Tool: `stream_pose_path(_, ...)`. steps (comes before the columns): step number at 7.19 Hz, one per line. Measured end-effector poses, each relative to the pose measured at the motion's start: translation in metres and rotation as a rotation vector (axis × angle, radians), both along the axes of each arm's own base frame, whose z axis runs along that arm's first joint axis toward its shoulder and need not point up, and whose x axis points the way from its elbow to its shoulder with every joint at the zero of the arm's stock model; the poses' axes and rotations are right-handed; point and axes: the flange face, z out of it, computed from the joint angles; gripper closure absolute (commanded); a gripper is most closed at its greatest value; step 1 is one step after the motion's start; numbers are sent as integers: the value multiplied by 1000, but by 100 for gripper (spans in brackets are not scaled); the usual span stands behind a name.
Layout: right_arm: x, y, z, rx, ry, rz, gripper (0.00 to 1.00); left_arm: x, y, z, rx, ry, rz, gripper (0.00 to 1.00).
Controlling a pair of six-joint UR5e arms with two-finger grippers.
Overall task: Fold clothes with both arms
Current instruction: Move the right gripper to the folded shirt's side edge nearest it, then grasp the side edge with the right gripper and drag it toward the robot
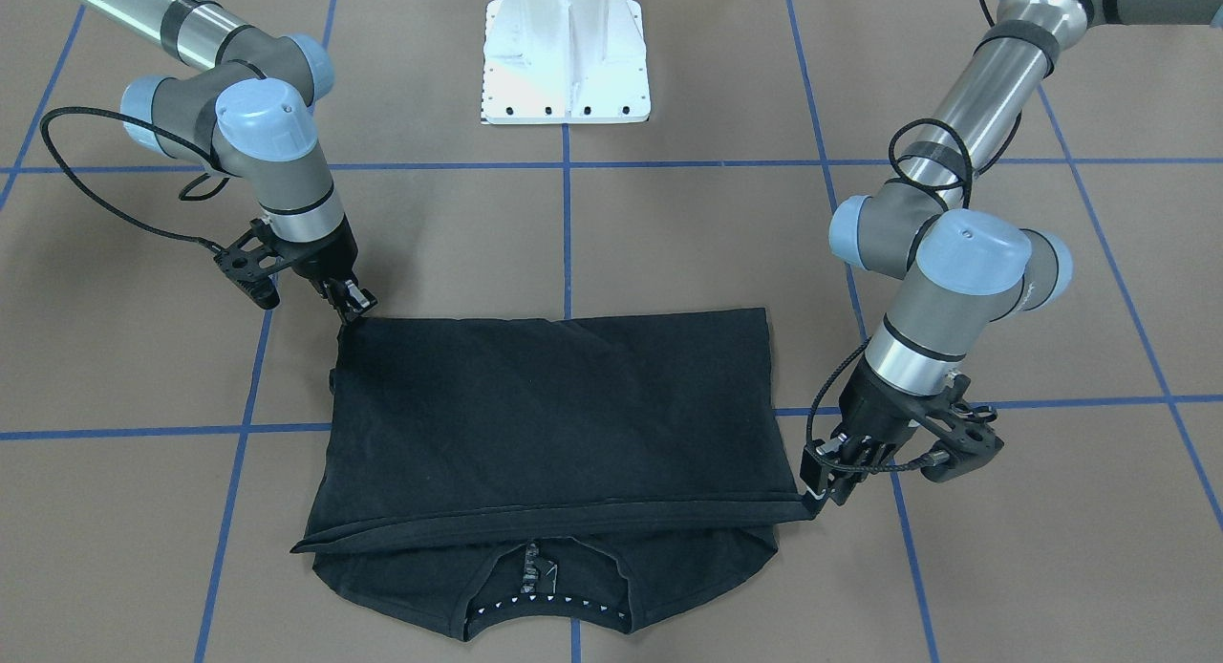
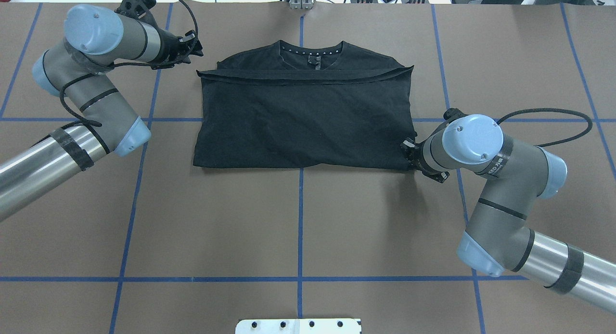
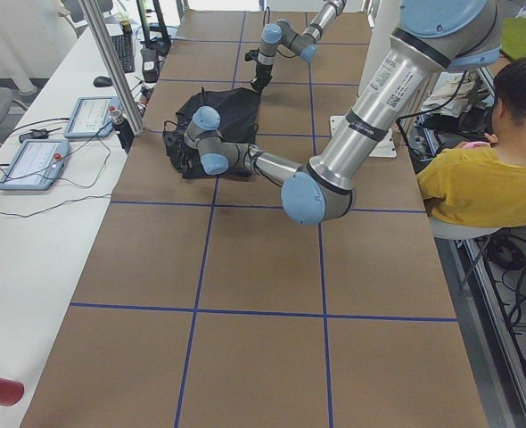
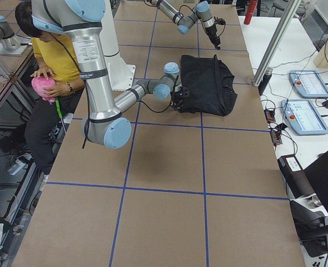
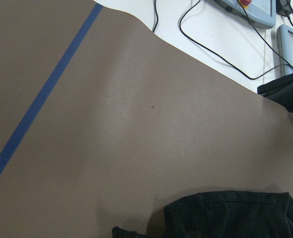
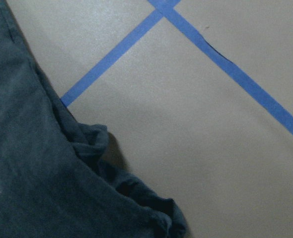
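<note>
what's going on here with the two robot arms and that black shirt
The robot's grey-and-silver left arm and right arm are folding a black short-sleeved T-shirt on the brown table. The shirt's lower half is folded up toward the collar, with the hem stopping just short of the neckline. The left gripper is at one end of that folded-over hem. The right gripper is at the fold's corner on the opposite side. The left one is not pinching cloth; whether the right one is cannot be told.

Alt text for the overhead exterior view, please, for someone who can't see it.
A black T-shirt lies on a brown table with blue tape lines, its lower half folded up to below the collar. The left gripper sits by the folded layer's far left corner and the right gripper at its near right corner; the left one does not grip cloth, and whether the right one does is unclear.
</note>
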Motion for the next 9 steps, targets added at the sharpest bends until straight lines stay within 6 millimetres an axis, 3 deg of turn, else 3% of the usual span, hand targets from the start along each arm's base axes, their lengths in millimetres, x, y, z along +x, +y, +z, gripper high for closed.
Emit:
stream_pose_path(3,11,-4,-4,1,-13,-5,100,0,0,0,-1,0,0,54)
stream_pose_path(5,42,8,-16,-14,-60,-31,100,-1,1,0,0,1,0,54)
stream_pose_path(7,79,40,-22,-57,-111,-56,100,-3,3,-3,6,7,0,55)
stream_pose_path(8,87,66,-24,-137,-154,-91,100,-6,7,-4,11,13,2,55)
stream_pose_path(9,80,95,-29,-230,-192,-136,100,-11,14,-6,20,20,5,55)
